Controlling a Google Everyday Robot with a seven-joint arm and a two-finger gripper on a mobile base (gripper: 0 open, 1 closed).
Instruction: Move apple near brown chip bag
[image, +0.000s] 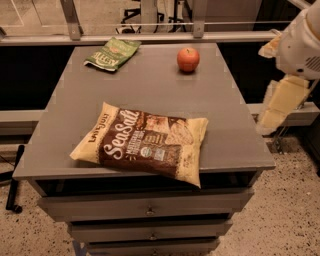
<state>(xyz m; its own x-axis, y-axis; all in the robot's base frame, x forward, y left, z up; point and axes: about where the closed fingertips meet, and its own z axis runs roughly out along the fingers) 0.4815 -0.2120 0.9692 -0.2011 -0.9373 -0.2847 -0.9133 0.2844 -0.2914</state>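
Grey and matte, the worktop (150, 85) carries three things. The apple (188, 59), red-orange with a short stem, stands at the far side, right of centre, alone on bare surface. The brown chip bag (145, 142) lies flat at the near side, well apart from the apple. Its dark middle bears white "Sea Salt" script, its pale yellow ends point left and right, and its near right corner hangs just past the front edge. A smaller green bag (112, 53) lies flat at the far left corner, well apart from both. Both bags look closed, so what they hold is hidden.

Under the worktop there is a dark open slot, and below it a stack of grey drawers (147, 205), all pushed in, each with a small knob at the middle. Their contents cannot be seen.

The gripper (270, 117), cream-coloured, hangs off the right side of the worktop beneath the white arm (300, 45), clear of everything on it. It is spread wide open.
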